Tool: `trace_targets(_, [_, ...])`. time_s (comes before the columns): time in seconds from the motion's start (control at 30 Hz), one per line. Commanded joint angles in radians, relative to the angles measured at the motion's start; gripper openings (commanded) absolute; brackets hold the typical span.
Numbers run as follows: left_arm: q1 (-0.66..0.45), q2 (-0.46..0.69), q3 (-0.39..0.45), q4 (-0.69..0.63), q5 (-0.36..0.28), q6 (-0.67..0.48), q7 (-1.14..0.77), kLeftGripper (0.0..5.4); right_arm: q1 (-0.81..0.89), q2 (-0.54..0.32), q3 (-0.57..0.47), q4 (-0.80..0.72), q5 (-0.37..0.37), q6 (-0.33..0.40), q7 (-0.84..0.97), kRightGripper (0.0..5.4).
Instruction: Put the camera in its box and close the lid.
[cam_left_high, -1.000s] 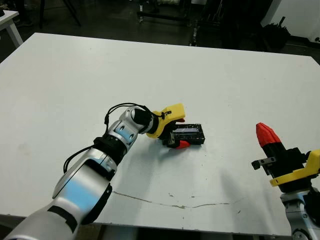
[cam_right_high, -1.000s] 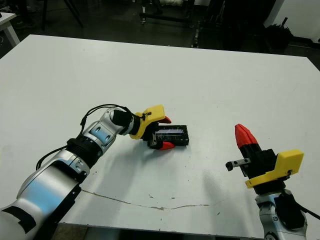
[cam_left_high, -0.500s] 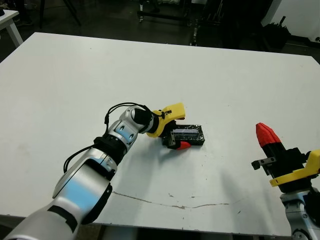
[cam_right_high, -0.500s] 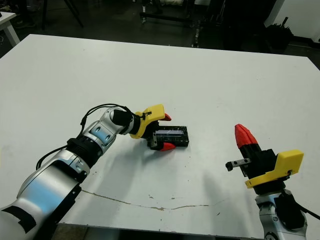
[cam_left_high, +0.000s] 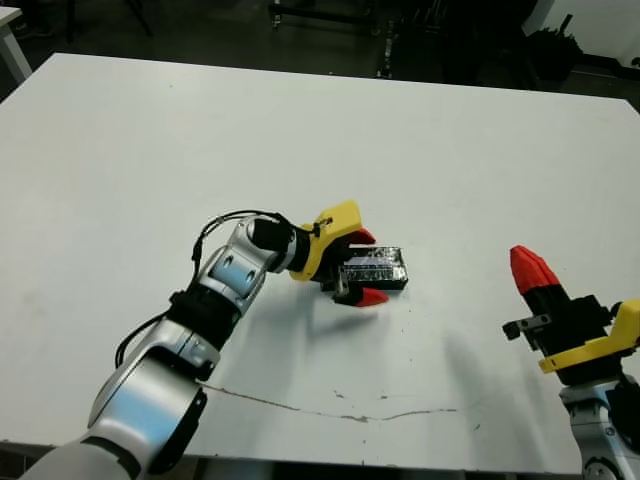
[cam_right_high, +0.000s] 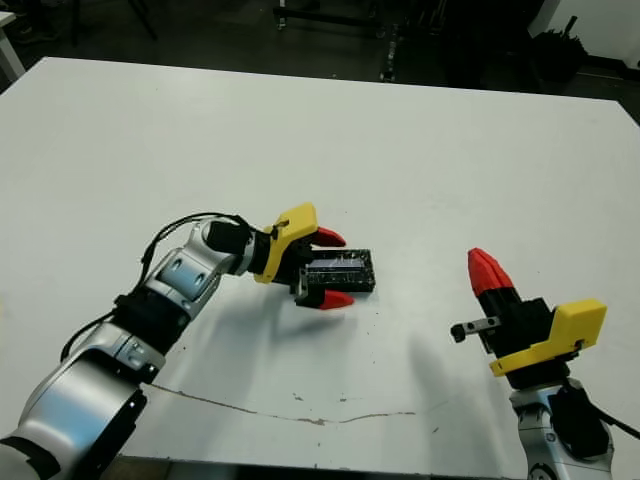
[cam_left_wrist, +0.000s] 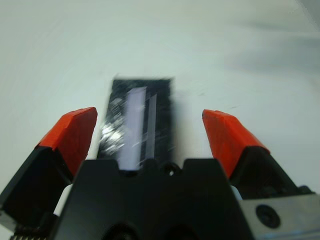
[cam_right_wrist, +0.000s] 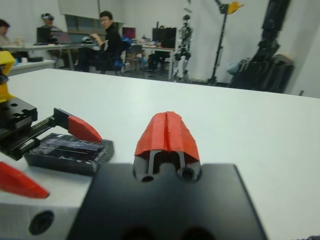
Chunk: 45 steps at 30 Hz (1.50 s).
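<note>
The box (cam_left_high: 385, 284) lies near the table's middle, and the lid (cam_left_high: 376, 263) lies flat on top of it with its shiny crinkly face up. The camera is hidden from every view. My left gripper (cam_left_high: 367, 267) is open, its two red fingertips (cam_left_high: 362, 237) standing on either side of the box's left end; I cannot tell if they touch it. The left wrist view shows the lid (cam_left_wrist: 137, 117) between the spread fingers. My right gripper (cam_left_high: 530, 268) is shut on nothing, well to the right of the box and pointing about level toward the table's far edge.
A thin dark crack line (cam_left_high: 340, 410) runs across the white table (cam_left_high: 150, 150) near its front edge. Beyond the table's far edge, dark stands and equipment (cam_left_high: 420, 40) are on the floor. People (cam_right_wrist: 107, 37) sit at desks far off in the right wrist view.
The far background sits a little higher in the head camera's picture. My left gripper's fingertips stand a little wider apart around the box. The right gripper has not moved.
</note>
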Motion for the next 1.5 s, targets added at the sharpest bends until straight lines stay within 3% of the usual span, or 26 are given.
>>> trace_targets(0.03, [0.008, 0.098, 0.043, -0.043, -0.030, 0.095, -0.021, 5.39, 0.006, -0.011, -0.006, -0.001, -0.015, -0.006, -0.010, 0.00])
trace_targets(0.3, [0.021, 0.274, 0.132, -0.045, -0.049, 0.070, -0.004, 5.39, 0.000, -0.010, -0.003, -0.004, -0.022, -0.005, -0.009, 0.00])
trace_targets(0.5, [0.050, 0.329, 0.192, -0.058, -0.057, 0.039, 0.056, 5.39, -0.003, -0.012, -0.003, -0.006, -0.016, 0.005, -0.009, 0.00])
trace_targets(0.63, [0.106, 0.299, 0.239, -0.152, -0.081, 0.032, 0.166, 5.39, -0.006, -0.011, -0.001, -0.005, -0.011, 0.005, -0.006, 0.00])
trace_targets(0.73, [0.174, 0.213, 0.307, -0.272, -0.165, 0.091, 0.300, 5.39, -0.008, -0.012, -0.001, -0.004, -0.008, 0.005, -0.004, 0.00])
trace_targets(0.87, [0.266, 0.076, 0.353, -0.432, -0.228, 0.120, 0.511, 5.01, -0.009, -0.017, -0.002, 0.001, -0.007, 0.000, 0.002, 0.00])
trace_targets(1.1, [0.372, -0.044, 0.274, -0.628, -0.251, 0.187, 0.686, 3.92, -0.008, -0.015, -0.001, -0.003, -0.014, 0.004, -0.008, 0.00])
trace_targets(1.17, [0.389, -0.067, 0.237, -0.645, -0.225, 0.197, 0.738, 3.62, -0.011, -0.012, 0.000, 0.005, -0.012, -0.006, -0.003, 0.00])
trace_targets(1.5, [0.365, -0.148, 0.137, -0.502, -0.146, 0.297, 0.905, 2.09, 0.001, -0.015, -0.004, 0.001, -0.016, -0.009, -0.002, 0.00])
